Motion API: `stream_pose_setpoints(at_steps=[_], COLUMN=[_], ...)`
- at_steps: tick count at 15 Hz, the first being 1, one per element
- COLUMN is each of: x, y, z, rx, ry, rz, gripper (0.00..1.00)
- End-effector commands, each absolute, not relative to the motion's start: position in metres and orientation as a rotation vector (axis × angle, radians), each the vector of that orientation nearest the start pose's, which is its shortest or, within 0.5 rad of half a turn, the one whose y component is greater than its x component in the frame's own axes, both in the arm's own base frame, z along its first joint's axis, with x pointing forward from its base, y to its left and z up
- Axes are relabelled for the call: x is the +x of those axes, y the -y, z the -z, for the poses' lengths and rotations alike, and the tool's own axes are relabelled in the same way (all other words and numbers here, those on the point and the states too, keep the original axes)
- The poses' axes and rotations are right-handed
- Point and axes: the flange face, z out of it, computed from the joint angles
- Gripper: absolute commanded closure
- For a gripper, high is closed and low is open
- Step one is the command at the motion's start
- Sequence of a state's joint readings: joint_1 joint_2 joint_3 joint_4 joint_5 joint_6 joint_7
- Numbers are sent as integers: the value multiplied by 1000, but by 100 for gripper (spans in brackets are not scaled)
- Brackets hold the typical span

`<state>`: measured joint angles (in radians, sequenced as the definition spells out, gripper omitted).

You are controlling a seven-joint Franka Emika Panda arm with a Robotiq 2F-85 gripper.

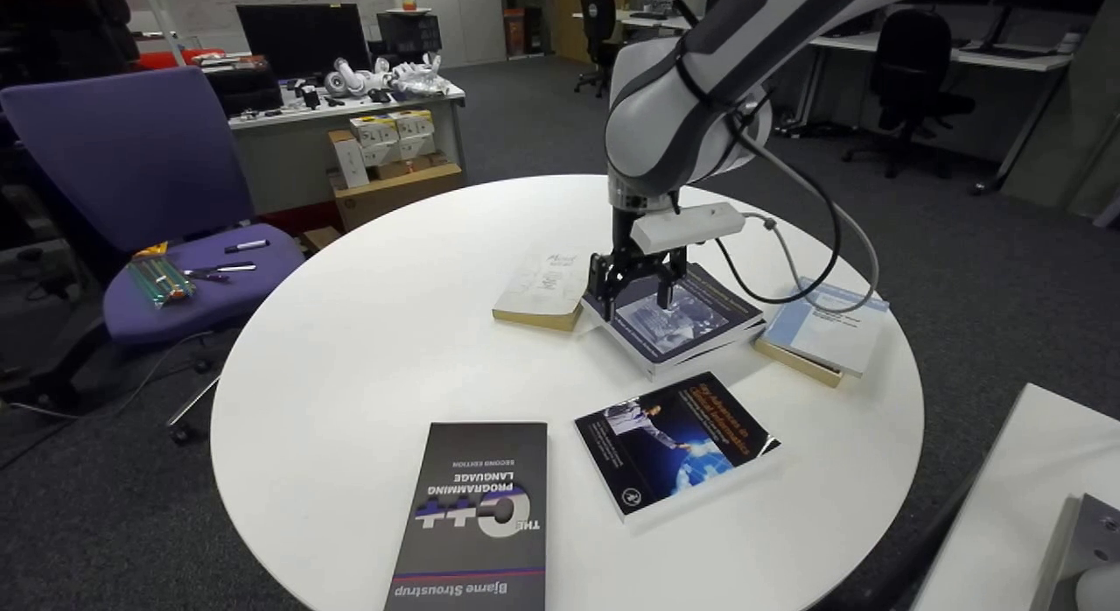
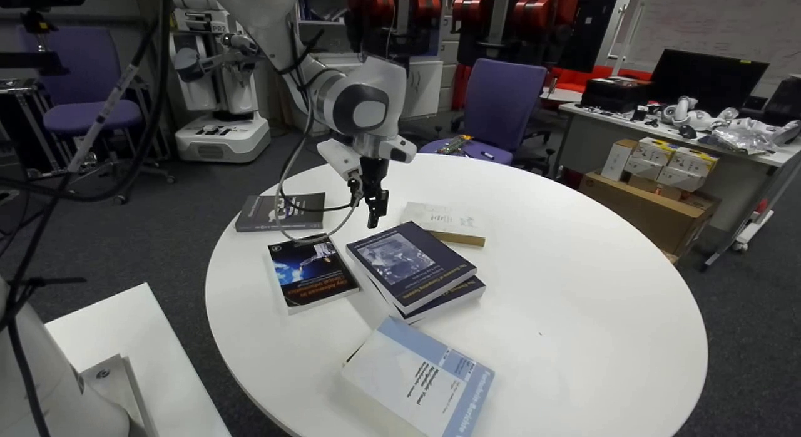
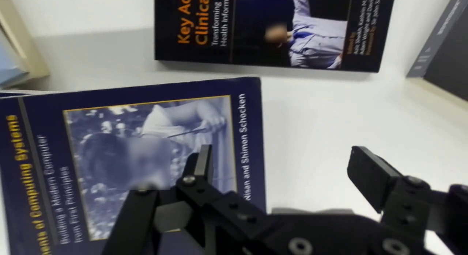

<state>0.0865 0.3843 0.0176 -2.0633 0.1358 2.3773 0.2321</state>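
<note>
My gripper (image 1: 637, 310) is open and empty, pointing down over one edge of a dark blue book. It also shows side-on in an exterior view (image 2: 375, 219). In the wrist view, one finger of the gripper (image 3: 282, 152) overlaps the blue cover and the other overlaps white table. The dark blue book (image 1: 691, 318) has a picture on its cover (image 3: 109, 167) and lies on a second dark blue book (image 2: 460, 294). A pale book with yellowed pages (image 1: 542, 283) lies beside the stack. A black book with orange lettering (image 1: 678, 440) lies near it, also in the wrist view (image 3: 256, 28).
The books lie on a round white table (image 1: 350, 331). A grey C++ book (image 1: 477, 523) lies near one edge. A light blue and white book (image 2: 425, 374) lies on another book. Loose cables (image 1: 831, 217) hang from the wrist. A purple chair (image 1: 140, 165) stands beside the table.
</note>
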Motion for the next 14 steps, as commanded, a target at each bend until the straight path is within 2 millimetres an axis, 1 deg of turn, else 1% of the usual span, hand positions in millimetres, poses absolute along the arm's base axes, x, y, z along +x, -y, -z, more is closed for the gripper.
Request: stream_pose_setpoints(at_steps=[1, 3, 5, 8, 10, 14], x=[597, 602, 608, 619, 626, 637], y=[-73, -79, -80, -77, -77, -81], z=[-216, -199, -187, -176, -176, -186], rx=[-2912, -2882, -2878, -2883, -2877, -2881], ry=[-137, -47, 21, 72, 87, 92], rz=[-178, -198, -215, -219, -216, -192], gripper=[0, 0, 0, 0, 0, 0])
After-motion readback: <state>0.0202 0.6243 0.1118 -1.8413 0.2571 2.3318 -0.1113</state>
